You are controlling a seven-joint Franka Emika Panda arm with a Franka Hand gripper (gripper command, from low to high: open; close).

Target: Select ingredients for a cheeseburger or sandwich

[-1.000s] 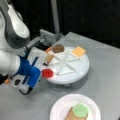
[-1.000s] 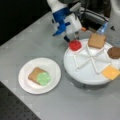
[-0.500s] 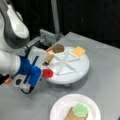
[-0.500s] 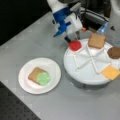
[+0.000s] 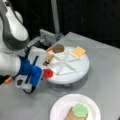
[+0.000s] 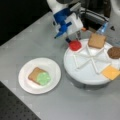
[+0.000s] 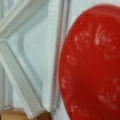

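My gripper (image 6: 73, 39) right over tomato (image 6: 75, 45) at divided tray's (image 6: 82, 77) 9 o'clock edge — no shift from half second back; grip state: open. Bread (image 6: 34, 74) with lettuce (image 6: 43, 78) on plate (image 6: 51, 66).

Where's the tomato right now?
The tomato sits at the divided tray's rim, a front view's left, directly under the claw, near the bread.

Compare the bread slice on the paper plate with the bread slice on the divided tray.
The bread slice on the paper plate carries green lettuce on one end; the bread slice on the divided tray is bare. The plate slice lies far from the gripper; the tray slice lies close beside it, next to the red tomato disc under the gripper. Both are tan, flat and roughly square.
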